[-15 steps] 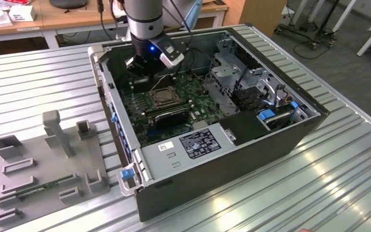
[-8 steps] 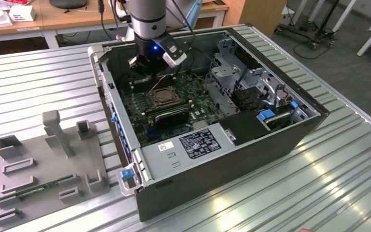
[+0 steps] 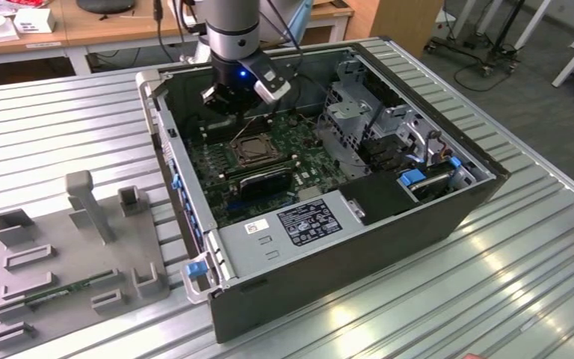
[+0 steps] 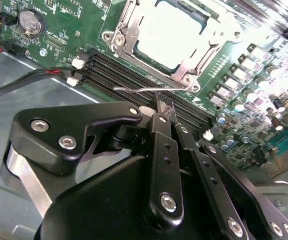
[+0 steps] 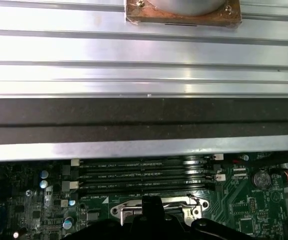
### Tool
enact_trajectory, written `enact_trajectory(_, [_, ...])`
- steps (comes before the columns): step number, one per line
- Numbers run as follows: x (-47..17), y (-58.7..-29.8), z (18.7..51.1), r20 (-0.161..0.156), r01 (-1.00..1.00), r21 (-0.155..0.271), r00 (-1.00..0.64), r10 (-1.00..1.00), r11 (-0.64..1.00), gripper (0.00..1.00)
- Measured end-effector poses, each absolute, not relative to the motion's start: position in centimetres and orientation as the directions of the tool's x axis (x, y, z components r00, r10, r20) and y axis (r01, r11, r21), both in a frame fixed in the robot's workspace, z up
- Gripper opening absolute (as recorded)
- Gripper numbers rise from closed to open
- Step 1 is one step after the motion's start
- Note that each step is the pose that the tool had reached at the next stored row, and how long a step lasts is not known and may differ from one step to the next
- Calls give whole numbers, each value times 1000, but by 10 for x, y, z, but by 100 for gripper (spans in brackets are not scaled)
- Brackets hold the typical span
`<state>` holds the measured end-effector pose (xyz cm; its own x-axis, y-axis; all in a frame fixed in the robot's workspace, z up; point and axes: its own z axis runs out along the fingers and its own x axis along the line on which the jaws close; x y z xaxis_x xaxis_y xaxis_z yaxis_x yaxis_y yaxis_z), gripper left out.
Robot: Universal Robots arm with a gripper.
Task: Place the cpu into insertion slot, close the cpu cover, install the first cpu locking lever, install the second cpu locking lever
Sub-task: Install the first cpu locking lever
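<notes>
Jaws pressed together, the gripper (image 4: 162,107) sits at the thin lever (image 4: 134,90) along the edge of the cover (image 4: 196,62), memory slots (image 4: 134,75) just beside, case wall (image 3: 312,75) near.

Exterior view: high and off to one side, looking down from afar on the whole open computer case (image 3: 387,217) and the slatted table (image 3: 57,127).
Second wrist view: close behind the gripper (image 4: 158,102), facing down onto the motherboard (image 4: 64,30).
First wrist view: low over the motherboard, facing across it to the table beyond.
Shared: insertion slot (image 3: 250,149) and memory slots (image 4: 134,76), seen in all three.

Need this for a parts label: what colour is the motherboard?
Green; the motherboard shows best in the second wrist view.
</notes>
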<state>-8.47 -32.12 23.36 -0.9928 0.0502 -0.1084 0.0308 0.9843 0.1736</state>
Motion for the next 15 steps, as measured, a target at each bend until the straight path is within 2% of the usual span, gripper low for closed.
enact_trajectory(15, [-81, -320, 229, -108, 31, 188, -993, 52, 982, 11])
